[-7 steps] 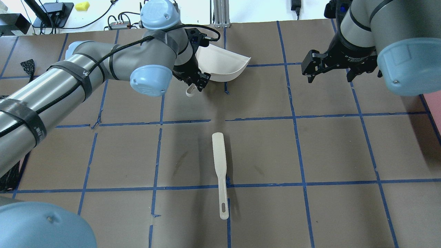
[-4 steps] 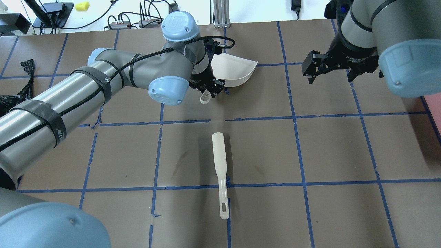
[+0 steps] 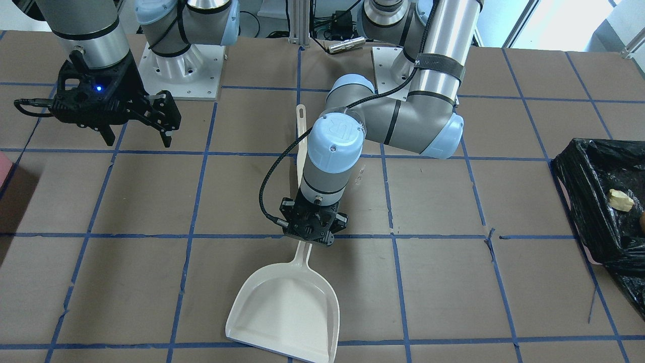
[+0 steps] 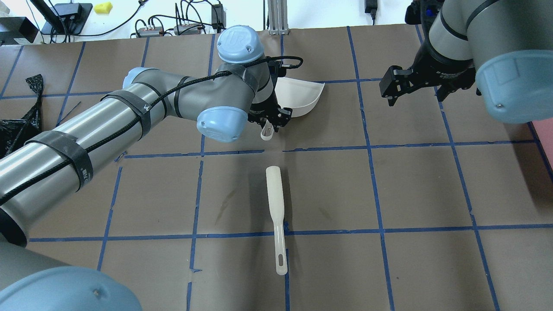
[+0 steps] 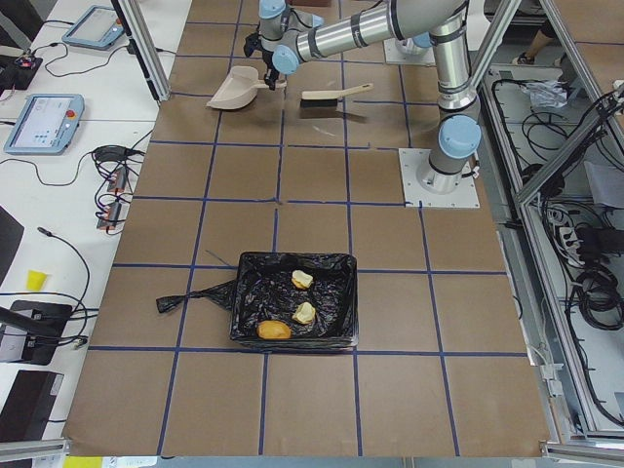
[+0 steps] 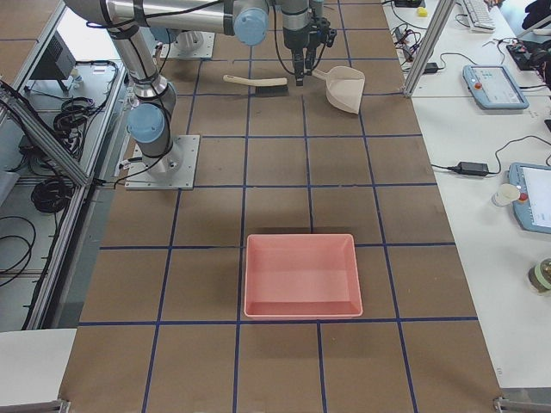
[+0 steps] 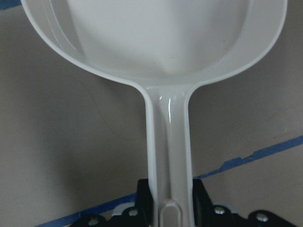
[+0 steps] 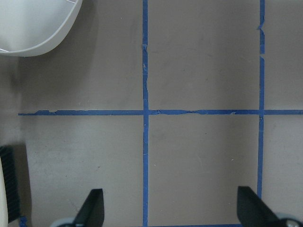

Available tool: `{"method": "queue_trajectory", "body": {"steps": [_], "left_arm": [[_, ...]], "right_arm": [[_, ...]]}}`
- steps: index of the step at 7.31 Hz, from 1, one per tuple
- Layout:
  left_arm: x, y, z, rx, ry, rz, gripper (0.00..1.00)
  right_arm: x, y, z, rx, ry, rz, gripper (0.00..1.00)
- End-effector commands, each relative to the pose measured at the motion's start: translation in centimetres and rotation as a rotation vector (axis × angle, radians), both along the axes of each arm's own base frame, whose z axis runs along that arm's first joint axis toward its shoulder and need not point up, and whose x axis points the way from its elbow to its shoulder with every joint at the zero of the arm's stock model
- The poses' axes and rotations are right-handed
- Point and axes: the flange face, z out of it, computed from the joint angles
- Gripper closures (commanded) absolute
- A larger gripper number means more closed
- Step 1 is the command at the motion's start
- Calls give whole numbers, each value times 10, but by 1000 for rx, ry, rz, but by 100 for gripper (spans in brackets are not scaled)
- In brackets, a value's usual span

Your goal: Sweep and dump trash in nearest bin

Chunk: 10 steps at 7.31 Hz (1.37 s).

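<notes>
Nearest the robot, the brush [image 4: 276, 216] lies flat on the surface [image 4: 414, 185]. Farther out, the left gripper [image 3: 307, 241] points straight down from a bent elbow, jaws clamped on the dustpan [image 3: 284, 307] handle. The right gripper [image 3: 137, 137] hovers, jaws wide. The bin [image 3: 579, 196] stands well off leftward.

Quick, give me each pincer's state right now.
Left pincer: closed on the handle of the cream plastic dustpan.
Right pincer: open, holding nothing.
</notes>
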Motion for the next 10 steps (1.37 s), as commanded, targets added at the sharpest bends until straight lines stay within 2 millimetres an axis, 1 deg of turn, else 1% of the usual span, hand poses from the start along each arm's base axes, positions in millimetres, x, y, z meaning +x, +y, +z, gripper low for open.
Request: {"method": "queue_trajectory", "body": {"steps": [1,2,3,4,5,6,7,8,9,10], "left_arm": [[0,3,5,-9,-1,-8,0],[4,0,26,-38,0,-5,0],[23,-3,45,-52,-2,19,0],[78,-15,78,-51,-6,46,0],[123,-8,110,-18,-9,93,0],[136,17,149,7,-24,109,0],[146,48,187,34,-59,116,0],[156,75,228,26,-125,122,0],[160,98,249,61,-135,132,0],[162,100,260,49,-138,141,0]], "right_arm": [[-2,0,0,0,15,18,0],[-2,0,-1,2,3,17,0],[-2,0,-2,5,3,17,0],[-1,0,-2,5,4,18,0],[-1,0,-2,5,3,18,0],[-1,0,-2,5,3,18,0],[-2,0,-3,8,1,15,0],[-3,1,-5,11,0,14,0],[-3,1,-6,12,0,12,0],[-3,1,-6,12,-1,12,0]]}}
